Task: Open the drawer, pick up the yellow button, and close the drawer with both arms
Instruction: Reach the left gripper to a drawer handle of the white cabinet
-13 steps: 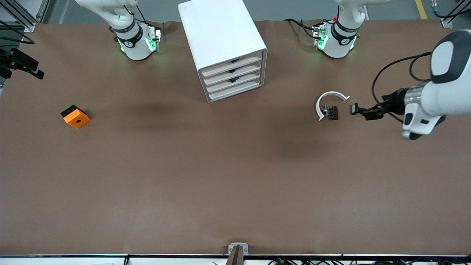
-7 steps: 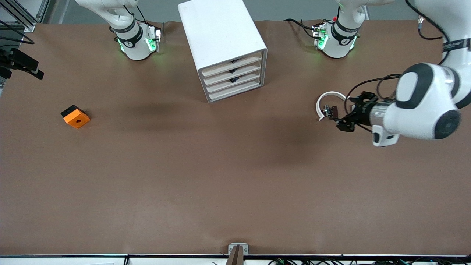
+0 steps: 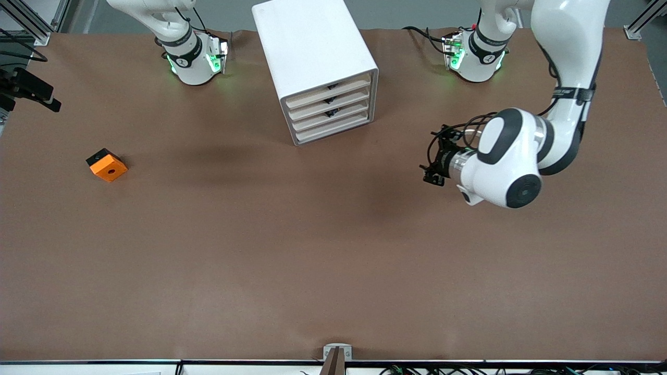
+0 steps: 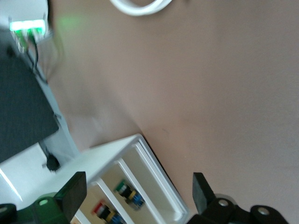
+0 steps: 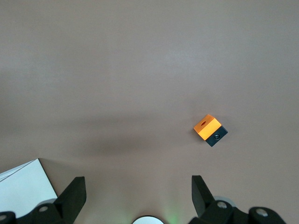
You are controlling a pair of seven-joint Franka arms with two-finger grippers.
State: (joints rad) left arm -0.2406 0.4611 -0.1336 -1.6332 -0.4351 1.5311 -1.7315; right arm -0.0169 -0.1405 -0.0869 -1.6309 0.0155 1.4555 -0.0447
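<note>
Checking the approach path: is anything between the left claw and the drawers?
Nothing visible. The open left claw hangs over bare table, toward the left arm's end from the cabinet. All four drawers are shut, so the button is not visible.

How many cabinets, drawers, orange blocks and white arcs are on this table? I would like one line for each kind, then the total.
cabinet: 1
drawers: 4
orange block: 1
white arc: 1
Total: 7
</note>
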